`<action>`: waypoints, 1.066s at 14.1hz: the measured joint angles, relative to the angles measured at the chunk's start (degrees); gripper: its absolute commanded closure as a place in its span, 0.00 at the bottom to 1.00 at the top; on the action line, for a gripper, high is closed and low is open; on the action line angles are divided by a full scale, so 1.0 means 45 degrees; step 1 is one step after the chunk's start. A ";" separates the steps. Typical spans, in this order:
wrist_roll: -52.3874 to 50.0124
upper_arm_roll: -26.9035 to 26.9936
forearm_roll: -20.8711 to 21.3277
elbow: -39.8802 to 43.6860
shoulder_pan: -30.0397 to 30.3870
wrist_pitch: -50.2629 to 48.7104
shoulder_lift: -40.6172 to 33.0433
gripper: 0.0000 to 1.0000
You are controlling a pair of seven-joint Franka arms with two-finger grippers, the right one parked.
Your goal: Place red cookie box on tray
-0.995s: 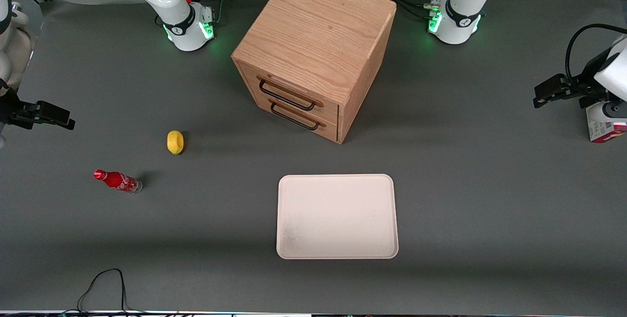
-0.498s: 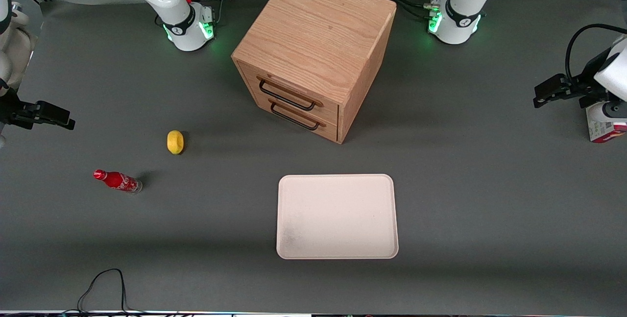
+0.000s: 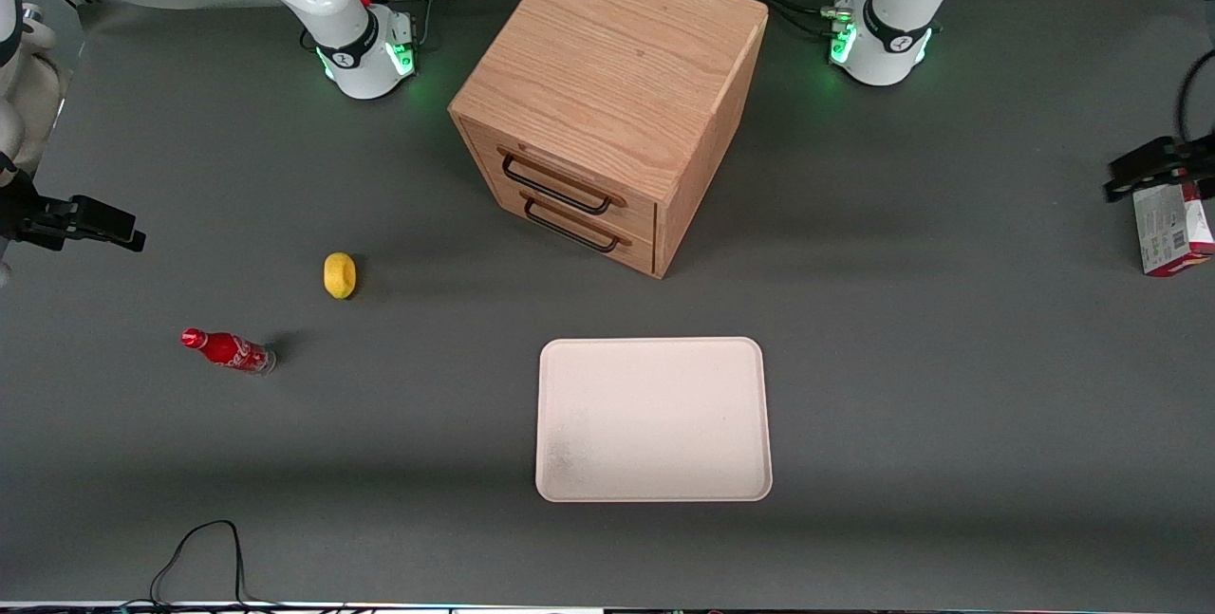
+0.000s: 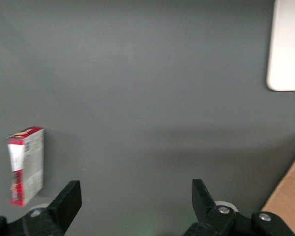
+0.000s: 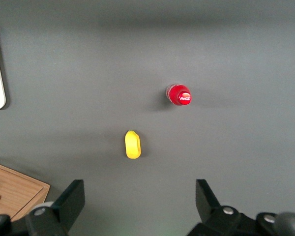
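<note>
**A:** Two things matter here: the red cookie box (image 3: pixel 1173 228) and the tray (image 3: pixel 653 419). Where do they sit?

**B:** They are well apart. The box lies on the counter (image 3: pixel 949 358) at the working arm's end, almost out of the front view. The tray lies flat and bare near the middle, nearer the front camera than the wooden drawer cabinet (image 3: pixel 607 102).

**A:** And the gripper (image 4: pixel 135 199)?

**B:** It hangs above the counter, high above the box, fingers spread wide, nothing between them. In the wrist view the box (image 4: pixel 26 165) lies off to one side of the fingers, not between them, so my guess is the approach is not finished.

**A:** What could go wrong?

**B:** Mostly alignment. If the gripper comes down as it stands, it would close on air or one finger would land on the box and push it. The box looks thin and light, so a nudge could slide it further toward the counter's edge. A grip near one end may let it swing on the long carry to the tray.

**A:** Anything in the way?

**B:** Not that I can see. The lemon (image 3: pixel 339 274) and the cola bottle (image 3: pixel 228 350) sit toward the parked arm's end, far from the path.
</note>
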 measured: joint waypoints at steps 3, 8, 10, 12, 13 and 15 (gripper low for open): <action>0.1847 0.0065 0.0075 -0.0310 0.2011 0.0231 -0.0176 0.00; 0.5141 0.0134 0.0056 -0.1295 0.5891 0.1774 -0.0091 0.00; 0.6018 0.0135 0.0002 -0.1460 0.7035 0.2061 0.0081 0.00; 0.6625 0.0125 -0.0013 -0.1518 0.7740 0.2264 0.0315 0.00; 0.7042 0.0118 -0.0015 -0.1542 0.7951 0.2411 0.0432 0.00; 0.7582 0.0109 -0.0020 -0.1566 0.8194 0.2581 0.0697 0.00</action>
